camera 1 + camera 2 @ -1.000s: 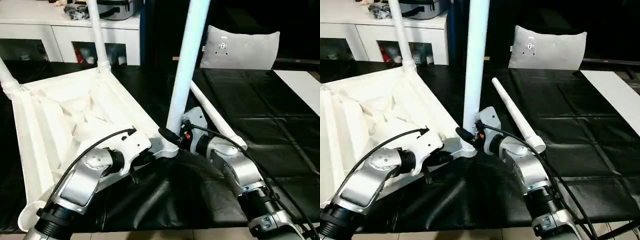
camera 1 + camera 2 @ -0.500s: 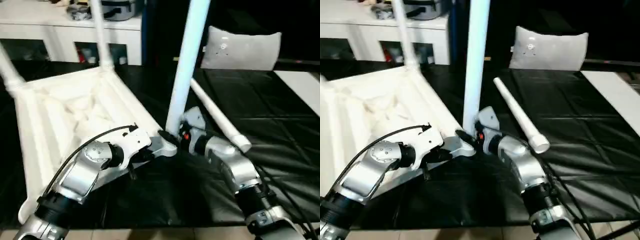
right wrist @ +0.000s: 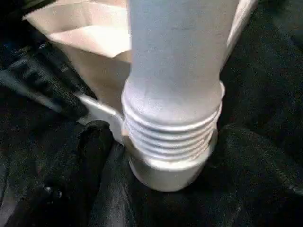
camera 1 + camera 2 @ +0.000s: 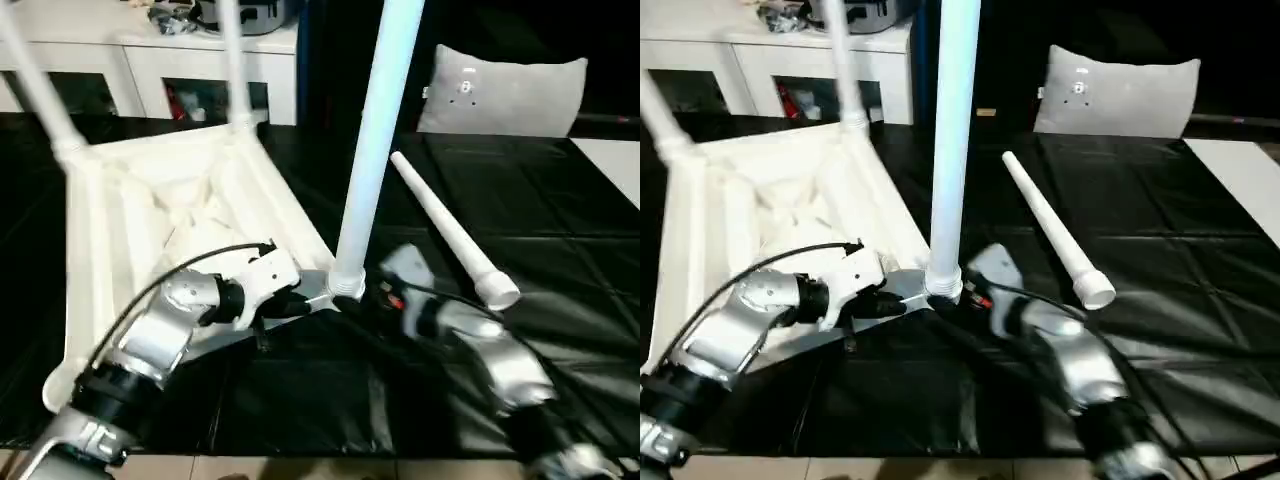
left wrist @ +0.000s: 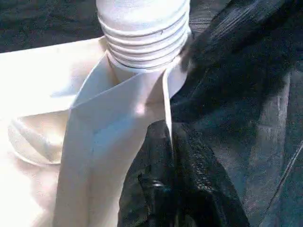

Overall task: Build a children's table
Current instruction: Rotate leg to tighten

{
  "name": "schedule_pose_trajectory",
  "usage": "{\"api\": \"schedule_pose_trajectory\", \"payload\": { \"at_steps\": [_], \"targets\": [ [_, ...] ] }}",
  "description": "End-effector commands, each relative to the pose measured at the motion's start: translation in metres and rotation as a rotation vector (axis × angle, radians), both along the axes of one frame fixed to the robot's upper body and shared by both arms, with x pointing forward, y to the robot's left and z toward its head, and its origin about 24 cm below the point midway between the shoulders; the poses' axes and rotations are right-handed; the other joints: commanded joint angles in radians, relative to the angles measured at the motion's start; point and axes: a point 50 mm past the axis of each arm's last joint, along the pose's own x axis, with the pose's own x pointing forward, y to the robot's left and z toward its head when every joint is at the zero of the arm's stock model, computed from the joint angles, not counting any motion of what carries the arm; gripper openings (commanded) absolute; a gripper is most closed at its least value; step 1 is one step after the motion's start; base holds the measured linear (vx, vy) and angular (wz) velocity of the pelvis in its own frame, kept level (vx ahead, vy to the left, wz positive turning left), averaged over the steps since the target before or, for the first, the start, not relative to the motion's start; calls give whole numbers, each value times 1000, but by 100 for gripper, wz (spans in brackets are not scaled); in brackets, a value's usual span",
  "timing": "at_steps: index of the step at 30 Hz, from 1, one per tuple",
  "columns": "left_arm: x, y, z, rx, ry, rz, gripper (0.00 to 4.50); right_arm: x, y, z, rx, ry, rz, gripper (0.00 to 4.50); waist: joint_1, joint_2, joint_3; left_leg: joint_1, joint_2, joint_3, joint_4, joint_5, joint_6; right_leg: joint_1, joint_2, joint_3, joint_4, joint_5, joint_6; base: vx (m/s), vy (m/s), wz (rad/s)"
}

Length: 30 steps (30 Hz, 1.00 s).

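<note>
Now, from the head views the tabletop (image 4: 170, 220) lies upside down on the black-covered table (image 4: 560, 230), ribs up, with two legs (image 4: 235, 60) already standing in its far corners. A third leg (image 4: 370, 160) rises from the near corner socket (image 4: 345, 285), between the left gripper (image 4: 285, 300) and the right gripper (image 4: 980, 295). The fourth leg (image 4: 450, 230) lies loose on the table just beyond the right arm. Against a second ago the whole scene has slid and tilted, which reads as the head moving; the third leg leans about as much as before but looks seated lower, so I judge this corner is nearly done and one leg remains.

In the left wrist view the jaws are closed on the thin wall of the tabletop just below the socket, steadying it.

In the right wrist view the threaded end of the leg sits in the socket with several ridges still exposed; a black finger (image 3: 90, 151) lies beside it, and I cannot tell whether the jaws grip.

No writing is readable; the grey cushion (image 4: 500, 95) carries a small mark too faint to read
</note>
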Motion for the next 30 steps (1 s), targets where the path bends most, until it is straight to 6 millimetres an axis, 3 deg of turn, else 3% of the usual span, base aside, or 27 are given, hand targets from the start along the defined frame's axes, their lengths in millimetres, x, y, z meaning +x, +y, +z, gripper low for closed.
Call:
{"api": "schedule_pose_trajectory", "payload": {
  "at_steps": [1, 4, 8, 9, 15, 17, 30],
  "targets": [
    [-7, 6, -15, 80, 72, -58, 0, 2, -10, 12, 10, -47, 14, 435, 2, 10, -50, 4, 28, 4, -75, -320, 13, 34, -63, 37, -77, -358, -142, 0, 0, 0],
    [-7, 6, -16, 106, 71, -125, 0, -1, -16, 19, 5, -71, 75, 444, 3, 11, -53, 3, 28, 6, -71, -295, 18, 37, -62, 35, -72, -315, -162, 0, 0, 0],
    [-9, 6, -15, 129, 82, -223, 0, 0, -21, 29, -24, -100, 149, 444, 7, 12, -61, -2, 29, 12, -63, -201, 30, 49, -61, 32, -52, -155, -209, 0, 0, 0],
    [-9, 6, -15, 130, 85, -244, 0, 0, -22, 30, -34, -99, 172, 444, 7, 16, -61, -2, 30, 12, -63, -194, 28, 49, -61, 32, -50, -139, -214, 0, 0, 0],
    [-10, 5, -14, 139, 99, -320, 0, -2, -16, 32, -86, -66, 337, 444, 11, 15, -64, 7, 33, 20, -55, -181, 43, 51, -60, 31, -39, -59, -254, 0, 0, 0],
    [-11, 3, -12, 134, 96, -337, 0, 1, -13, 30, -90, -56, 340, 444, 21, 15, -65, 7, 34, 22, -55, -175, 43, 52, -62, 32, -38, -63, -256, 0, 0, 0],
    [-12, 1, -10, 127, 108, -379, 0, 13, -3, 28, -51, -20, 339, 341, 27, 14, -62, 8, 33, 23, -55, -212, 12, 49, -62, 33, -41, -148, -233, 0, 0, 0]
  ]
}}
